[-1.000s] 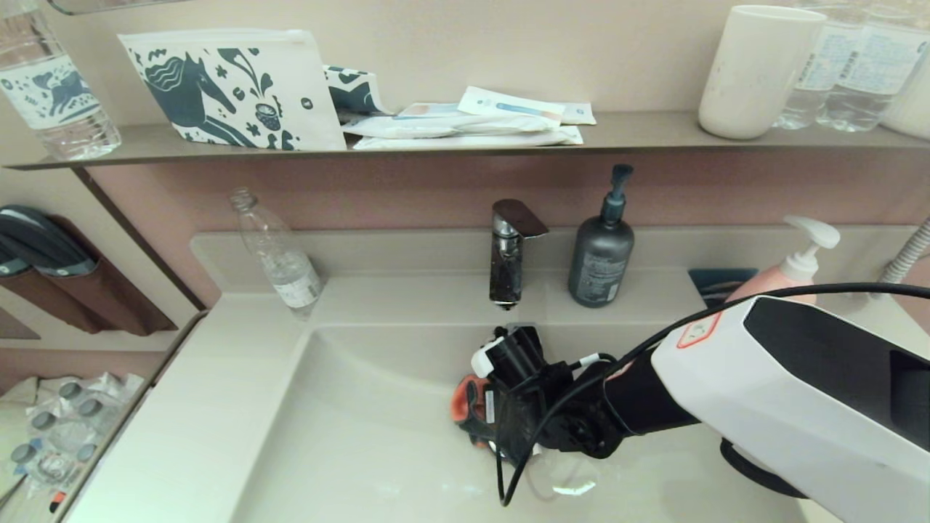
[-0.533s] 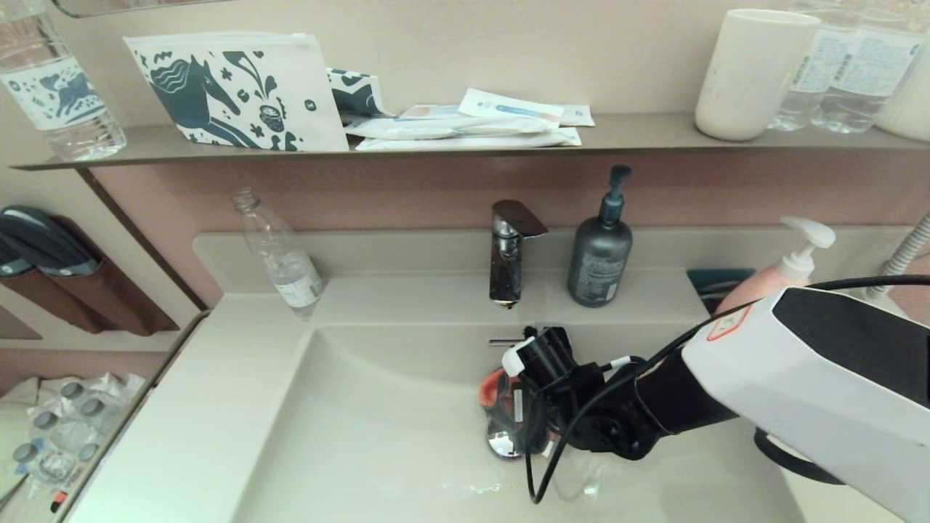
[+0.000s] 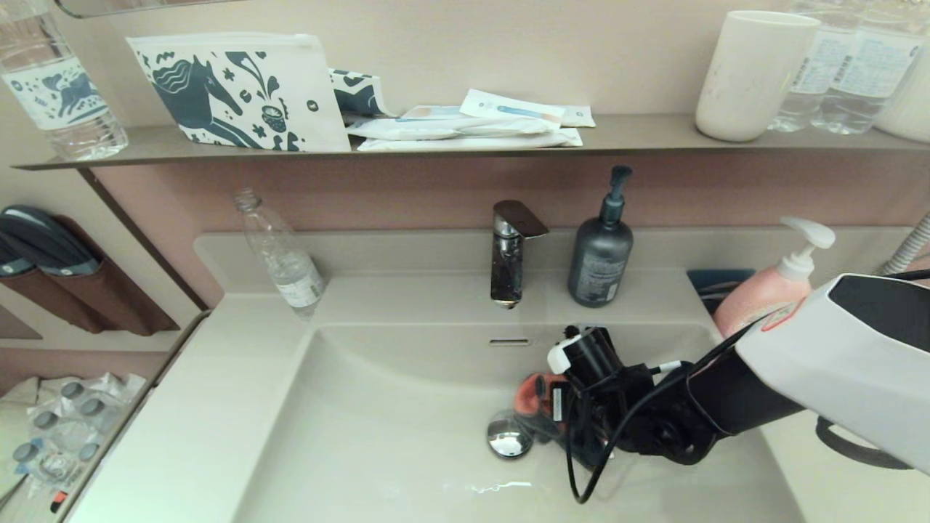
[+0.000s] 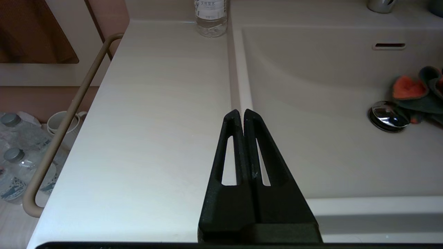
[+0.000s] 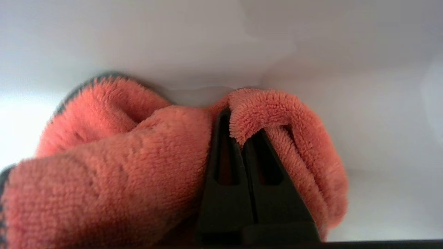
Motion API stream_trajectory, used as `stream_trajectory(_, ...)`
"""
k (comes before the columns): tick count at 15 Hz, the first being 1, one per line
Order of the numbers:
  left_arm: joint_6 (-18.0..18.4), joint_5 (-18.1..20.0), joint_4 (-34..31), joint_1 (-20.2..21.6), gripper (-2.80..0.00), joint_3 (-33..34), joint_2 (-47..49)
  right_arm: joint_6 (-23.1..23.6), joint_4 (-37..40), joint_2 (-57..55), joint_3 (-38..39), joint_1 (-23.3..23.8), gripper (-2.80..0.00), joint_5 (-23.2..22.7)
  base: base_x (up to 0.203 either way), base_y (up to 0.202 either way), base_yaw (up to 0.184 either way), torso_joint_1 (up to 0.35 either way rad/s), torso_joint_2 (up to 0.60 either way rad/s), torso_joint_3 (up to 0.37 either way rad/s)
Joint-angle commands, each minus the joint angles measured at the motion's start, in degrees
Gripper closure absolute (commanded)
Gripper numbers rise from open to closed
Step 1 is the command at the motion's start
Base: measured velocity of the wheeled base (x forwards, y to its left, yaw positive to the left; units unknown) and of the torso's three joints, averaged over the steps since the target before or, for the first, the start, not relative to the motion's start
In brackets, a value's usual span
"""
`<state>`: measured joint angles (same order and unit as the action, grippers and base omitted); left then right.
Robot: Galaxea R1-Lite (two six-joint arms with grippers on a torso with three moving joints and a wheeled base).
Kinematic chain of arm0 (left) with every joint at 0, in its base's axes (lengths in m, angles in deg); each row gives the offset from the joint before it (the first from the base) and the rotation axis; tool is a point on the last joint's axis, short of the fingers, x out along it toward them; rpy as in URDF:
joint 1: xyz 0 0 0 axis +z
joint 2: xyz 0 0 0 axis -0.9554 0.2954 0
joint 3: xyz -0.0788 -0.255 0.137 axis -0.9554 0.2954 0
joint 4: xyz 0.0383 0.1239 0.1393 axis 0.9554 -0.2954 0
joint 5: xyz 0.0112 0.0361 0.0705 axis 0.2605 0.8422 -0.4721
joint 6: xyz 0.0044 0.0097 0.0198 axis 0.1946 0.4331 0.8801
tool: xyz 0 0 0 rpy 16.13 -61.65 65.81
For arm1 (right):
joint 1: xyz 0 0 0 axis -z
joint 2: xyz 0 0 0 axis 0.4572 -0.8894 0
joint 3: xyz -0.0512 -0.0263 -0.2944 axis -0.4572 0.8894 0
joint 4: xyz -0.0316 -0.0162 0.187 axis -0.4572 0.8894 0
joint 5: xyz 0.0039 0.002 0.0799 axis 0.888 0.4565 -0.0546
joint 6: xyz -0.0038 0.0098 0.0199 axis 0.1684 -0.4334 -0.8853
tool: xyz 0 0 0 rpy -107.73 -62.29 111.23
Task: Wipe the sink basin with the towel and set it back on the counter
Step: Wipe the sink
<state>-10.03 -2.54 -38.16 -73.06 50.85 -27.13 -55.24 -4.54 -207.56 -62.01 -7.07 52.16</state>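
My right gripper (image 5: 238,114) has its fingers pinched on the towel (image 3: 536,390), bunched in the sink basin (image 3: 378,428) at 3 o'clock of the drain stopper (image 3: 508,442). My left gripper (image 4: 241,113) hangs over the bench (image 4: 152,114), fingers together, empty.

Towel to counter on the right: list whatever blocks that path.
Nothing visible blocks it. The right gripper clamps the towel in the sink basin; the pink pump bottle stands farther back on the counter.

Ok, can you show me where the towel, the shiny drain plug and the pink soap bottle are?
towel (image 5: 145,155), right wrist view, fuzzy orange fold.
drain plug (image 3: 508,442), head view, chrome top.
pink soap bottle (image 3: 755,303), head view, pink body.
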Motion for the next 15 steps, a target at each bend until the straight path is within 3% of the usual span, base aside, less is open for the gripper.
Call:
stream_trajectory(1,-0.01,0.01,0.0,-0.02,0.0,0.0,0.03,0.06,0.26,2.25,3.05,2.0,0.0,0.17,0.0,0.0,0.0,0.0,0.0,0.0)
stream_trajectory(9,-0.01,0.01,0.0,-0.02,0.0,0.0,0.04,4.49,-3.03,6.55,14.18,6.6,0.0,0.17,0.0,0.0,0.0,0.0,0.0,0.0)
stream_trajectory(15,-0.01,0.01,0.02,0.04,0.0,0.0,0.04,5.64,-1.4,7.17,20.81,6.79,0.0,0.09,0.0,0.0,0.0,0.0,0.0,0.0)
